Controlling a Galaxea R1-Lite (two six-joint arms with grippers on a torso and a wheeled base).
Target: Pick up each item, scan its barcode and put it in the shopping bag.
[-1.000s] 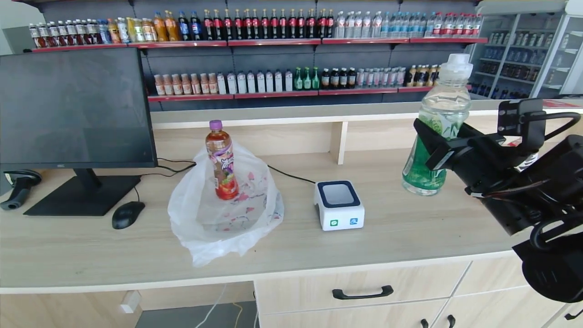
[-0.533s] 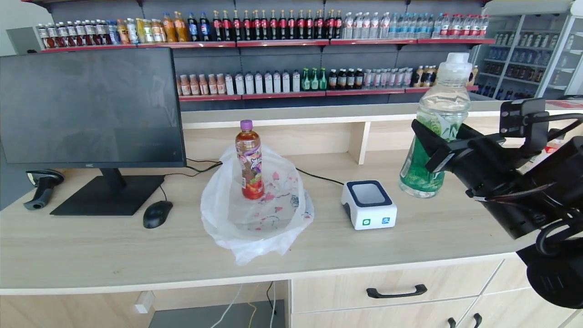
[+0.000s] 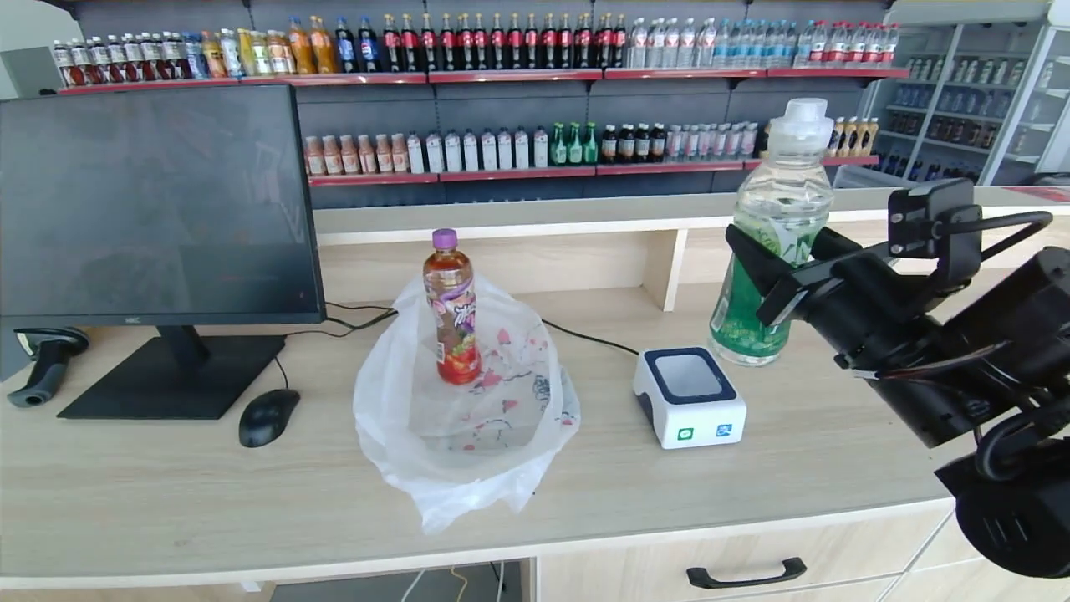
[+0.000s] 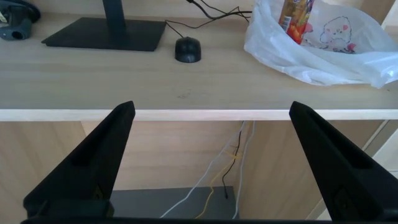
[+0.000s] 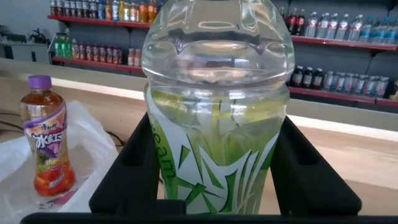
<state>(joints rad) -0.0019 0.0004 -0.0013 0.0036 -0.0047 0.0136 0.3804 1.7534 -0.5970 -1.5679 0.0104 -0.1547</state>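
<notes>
Bottle [image 3: 777, 201] is sitting clamped upright in the right gripper [image 3: 761, 272] near the scanner [image 3: 690, 397], so scanning is apparently beginning, calling for its barcode turned toward the scanner's window.

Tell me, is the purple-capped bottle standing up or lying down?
Standing up. The purple-capped bottle stands upright in the shopping bag, cap on top.

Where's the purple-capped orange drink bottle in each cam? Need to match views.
Head view: purple-capped orange drink bottle upright left of centre, in the white plastic shopping bag, left of the white scanner box.
Left wrist view: lower body in the bag, beyond the black mouse.
Right wrist view: the drink bottle in the bag, beside the clear green-labelled bottle in the right claw.
Shared landmark: the bag.
</notes>
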